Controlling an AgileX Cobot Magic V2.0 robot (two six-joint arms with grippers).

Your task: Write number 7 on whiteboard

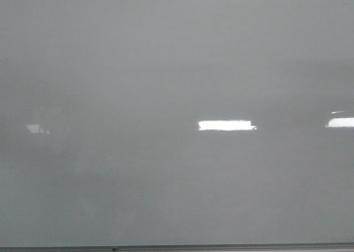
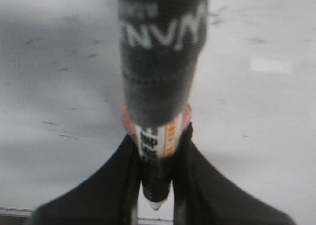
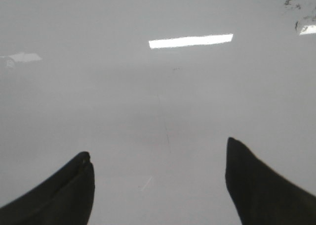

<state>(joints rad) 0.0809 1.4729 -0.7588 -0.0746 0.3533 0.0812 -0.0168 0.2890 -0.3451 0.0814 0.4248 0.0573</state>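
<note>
Front view: whiteboard (image 1: 166,69) fills the whole frame, glossy grey-white, thin metal bottom edge low in frame, bright rectangular light reflections (image 1: 225,125) mid-right and at the right edge. No marker line on it anywhere, so the number 7 is not drawn yet. Neither arm shows in this view.

Left wrist view: left tool (image 2: 157,185) is clamped narrow on a marker (image 2: 160,76), dark barrel with white lettering, an orange-and-white label lower down, pale tip sticking out between the fingers. Picture is blurred; board surface behind it has small dark smudges and scuffs, none reading as a digit. The marker is uncapped; can't tell whether the tip touches the board.

Right wrist view: right tool (image 3: 160,185) is spread wide, holding nothing, both dark fingers (image 3: 64,193) over bare board. Faint thin scratch line on the surface between them, some dark smears near the far corner of that view, too faint to call writing.

Step, as judged: marker is grasped, writing not started. Next move calls for passing the marker to the right tool, then a short horizontal top stroke followed by a long slanted downstroke, with light steady contact pressure.
</note>
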